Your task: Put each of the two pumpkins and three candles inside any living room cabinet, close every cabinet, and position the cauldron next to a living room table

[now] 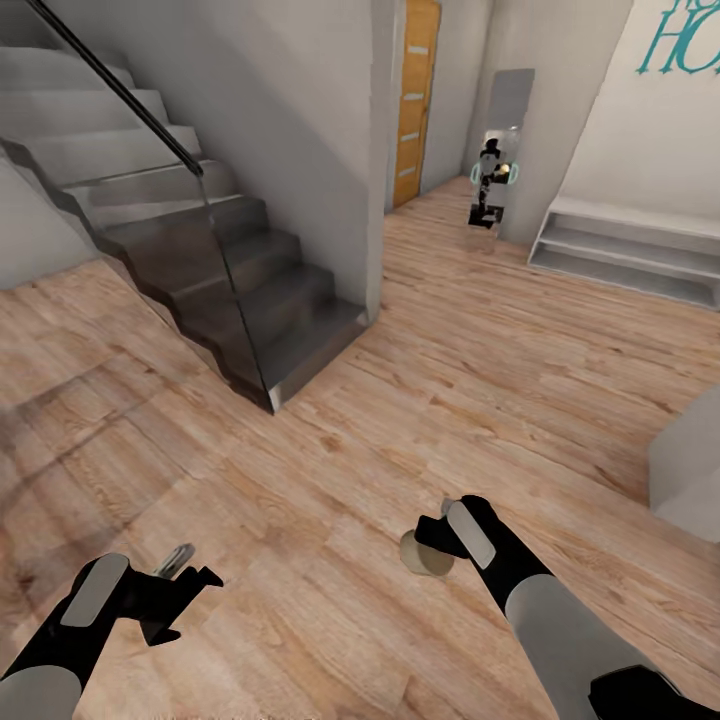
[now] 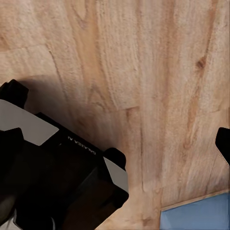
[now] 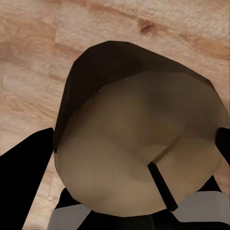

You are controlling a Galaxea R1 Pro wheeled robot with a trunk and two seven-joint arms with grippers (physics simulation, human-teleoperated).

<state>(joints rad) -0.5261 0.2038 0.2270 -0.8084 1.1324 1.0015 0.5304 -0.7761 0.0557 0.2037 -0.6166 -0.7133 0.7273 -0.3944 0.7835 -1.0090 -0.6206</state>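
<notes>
Beige and stubby, a candle (image 3: 143, 148) sits pinched between the right gripper's (image 1: 432, 552) black fingers (image 3: 24, 182), its dark wick showing, held above the wooden floor (image 1: 420, 400). At the other side, the left gripper (image 1: 185, 572) hangs over the planks, seemingly spread with nothing between its fingers. Beyond rise a grey staircase (image 1: 200, 260) and an orange door (image 1: 416, 100).
</notes>
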